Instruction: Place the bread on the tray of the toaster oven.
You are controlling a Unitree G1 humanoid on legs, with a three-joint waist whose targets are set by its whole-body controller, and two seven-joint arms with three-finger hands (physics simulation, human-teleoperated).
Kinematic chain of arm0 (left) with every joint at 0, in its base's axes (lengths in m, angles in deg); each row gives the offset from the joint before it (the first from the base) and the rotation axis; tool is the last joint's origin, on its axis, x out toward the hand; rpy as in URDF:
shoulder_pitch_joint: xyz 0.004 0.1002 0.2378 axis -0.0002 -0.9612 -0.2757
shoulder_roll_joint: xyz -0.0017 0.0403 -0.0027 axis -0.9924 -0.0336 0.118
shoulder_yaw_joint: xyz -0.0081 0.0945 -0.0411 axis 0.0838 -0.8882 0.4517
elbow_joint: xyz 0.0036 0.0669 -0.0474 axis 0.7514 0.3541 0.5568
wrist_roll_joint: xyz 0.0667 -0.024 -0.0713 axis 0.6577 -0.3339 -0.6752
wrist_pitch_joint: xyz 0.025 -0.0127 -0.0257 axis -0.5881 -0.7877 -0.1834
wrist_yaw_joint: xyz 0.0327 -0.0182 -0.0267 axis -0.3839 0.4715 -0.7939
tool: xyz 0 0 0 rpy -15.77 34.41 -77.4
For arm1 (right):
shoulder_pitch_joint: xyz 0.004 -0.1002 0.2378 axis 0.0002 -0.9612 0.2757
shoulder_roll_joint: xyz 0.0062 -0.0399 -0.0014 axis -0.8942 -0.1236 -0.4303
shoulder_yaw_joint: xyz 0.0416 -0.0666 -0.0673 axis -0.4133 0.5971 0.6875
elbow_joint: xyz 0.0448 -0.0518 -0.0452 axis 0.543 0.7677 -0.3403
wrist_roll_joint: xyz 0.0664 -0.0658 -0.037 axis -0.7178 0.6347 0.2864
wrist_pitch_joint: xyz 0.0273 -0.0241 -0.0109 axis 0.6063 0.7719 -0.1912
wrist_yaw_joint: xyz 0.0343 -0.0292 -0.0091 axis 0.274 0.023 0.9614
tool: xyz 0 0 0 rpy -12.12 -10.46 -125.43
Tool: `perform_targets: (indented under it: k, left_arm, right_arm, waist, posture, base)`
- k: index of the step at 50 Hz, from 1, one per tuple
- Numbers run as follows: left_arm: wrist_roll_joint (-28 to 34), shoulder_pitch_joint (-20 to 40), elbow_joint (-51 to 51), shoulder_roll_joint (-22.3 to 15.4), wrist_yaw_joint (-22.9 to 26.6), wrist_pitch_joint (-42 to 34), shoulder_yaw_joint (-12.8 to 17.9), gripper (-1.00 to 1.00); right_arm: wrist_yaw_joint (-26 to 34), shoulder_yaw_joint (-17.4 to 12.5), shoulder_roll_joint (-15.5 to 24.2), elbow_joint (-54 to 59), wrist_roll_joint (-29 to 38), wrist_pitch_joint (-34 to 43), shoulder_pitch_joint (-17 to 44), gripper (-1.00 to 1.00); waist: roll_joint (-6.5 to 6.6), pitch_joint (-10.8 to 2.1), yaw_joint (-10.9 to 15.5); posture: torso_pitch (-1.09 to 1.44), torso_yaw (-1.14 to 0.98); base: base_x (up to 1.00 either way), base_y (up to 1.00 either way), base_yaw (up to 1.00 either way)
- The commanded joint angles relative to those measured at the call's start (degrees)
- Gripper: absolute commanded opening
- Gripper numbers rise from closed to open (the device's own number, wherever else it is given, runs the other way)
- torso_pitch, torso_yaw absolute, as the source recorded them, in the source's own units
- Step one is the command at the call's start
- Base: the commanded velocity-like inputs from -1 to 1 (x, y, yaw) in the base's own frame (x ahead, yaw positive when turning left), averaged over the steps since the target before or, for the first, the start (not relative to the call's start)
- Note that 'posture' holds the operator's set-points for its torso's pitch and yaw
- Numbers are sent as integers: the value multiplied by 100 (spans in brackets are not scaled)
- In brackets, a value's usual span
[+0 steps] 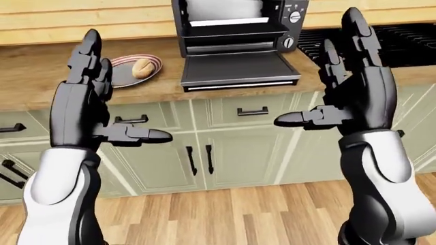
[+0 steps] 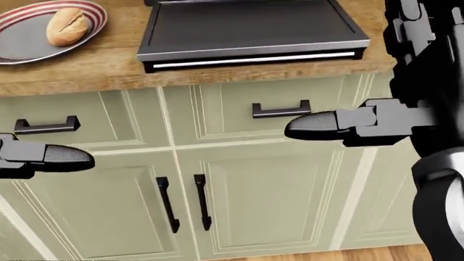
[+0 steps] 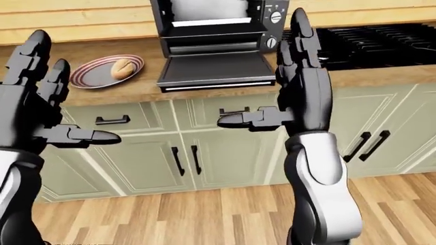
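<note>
bread: on striped plate, counter left part, just left of the oven's open door; nothing touching it
bread axis: slightly oblong, long axis tilted toward top right in the head view
oven: door dropped flat, stopping just short of the counter's near edge; tray visible as a pale shelf inside
left hand: raised, fingers spread, thumb out, empty
right hand: same pose, spread and empty, in line with the oven's right side
key relation: bread lies up and right of the left hand, well apart; left hand is nearer, right would have to cross the door
next (judgement): left-hand reach, then carry right over the door onto the tray
</note>
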Motion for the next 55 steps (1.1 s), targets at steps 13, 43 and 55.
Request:
perform_targets:
  k: [13,43,55]
  left_arm:
    - [-51,230,-8,-80,-153,236,70,100]
    - [119,163,11,-16,-125,251,-18,100]
    - [77,132,-158,-19,-95,136,59,100]
  right_arm:
    - [-98,-82,83,-447,-84,26,-175,100]
    - [-116,-211,65,-531,-132,-227,-521,100]
    - [-218,-320,182,-802,-314,110,-330,100]
  waist:
    - [-732,-41,88]
    - [-653,-29,104]
    - [54,-64,15]
  posture:
    - [0,0]
    - [0,0]
    - [0,0]
  base:
    - [18,29,0]
    - [25,22,0]
    - [25,13,0]
